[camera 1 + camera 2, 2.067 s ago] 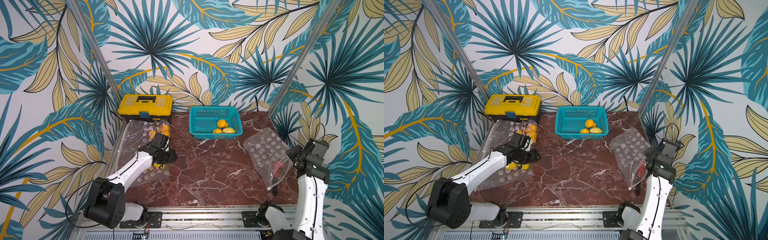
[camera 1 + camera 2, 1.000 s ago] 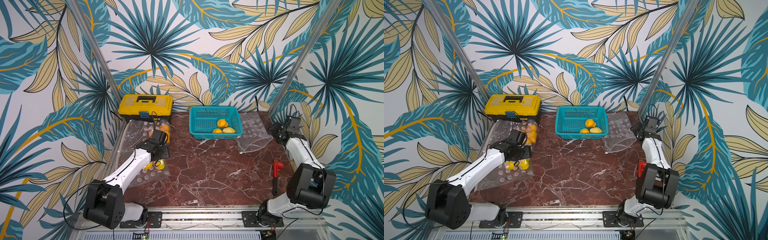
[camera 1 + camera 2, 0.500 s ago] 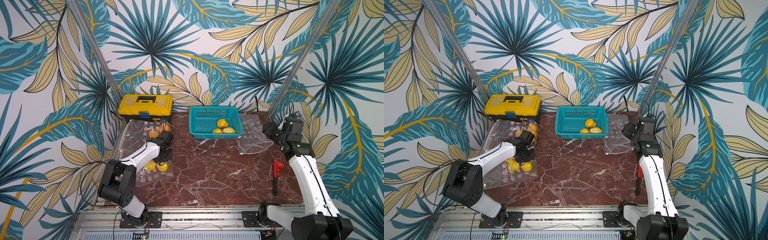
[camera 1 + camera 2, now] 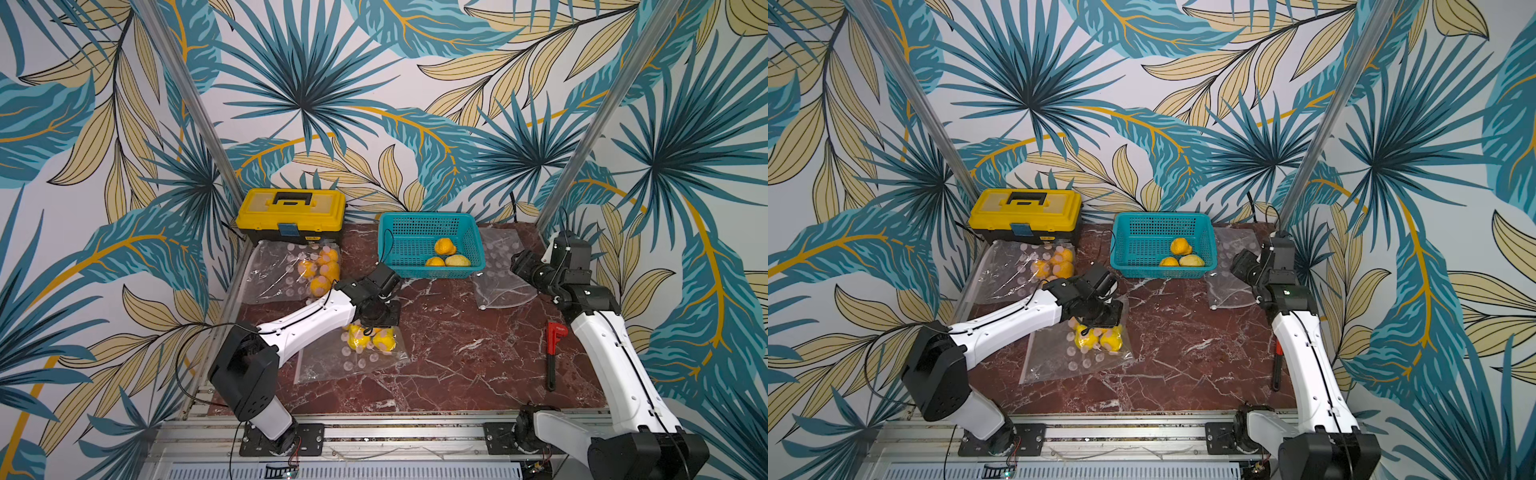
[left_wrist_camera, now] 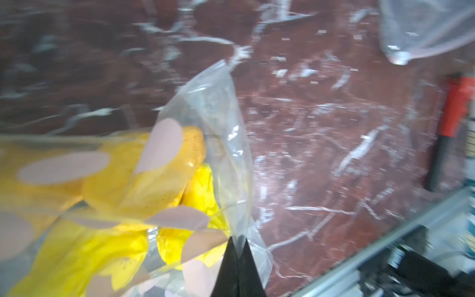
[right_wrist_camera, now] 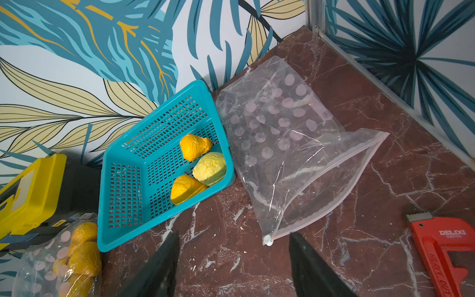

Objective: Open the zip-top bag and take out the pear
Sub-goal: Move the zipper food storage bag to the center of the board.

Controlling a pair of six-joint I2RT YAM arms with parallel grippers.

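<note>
The zip-top bag (image 4: 345, 361), clear with pink dots, lies left of the table's middle in both top views, with yellow pears (image 4: 370, 338) bunched at its far end. My left gripper (image 4: 374, 322) points down over that end. In the left wrist view, blurred, it (image 5: 237, 240) is shut on a fold of the bag's (image 5: 218, 108) film beside the pears (image 5: 154, 180). My right gripper (image 6: 234, 234) is open at the back right, over the corner of an empty dotted bag (image 6: 282, 133), holding nothing.
A teal basket (image 4: 415, 216) at the back holds three fruits. A yellow toolbox (image 4: 291, 208) stands back left, with another bag of orange pears (image 4: 320, 270) before it. A red pipe wrench (image 4: 555, 336) lies front right. Metal rails edge the table's front.
My left gripper has shut on the bag of yellow pears and dragged it rightward toward the table's middle. The right arm has moved leftward and back, over the empty bag by the basket.
</note>
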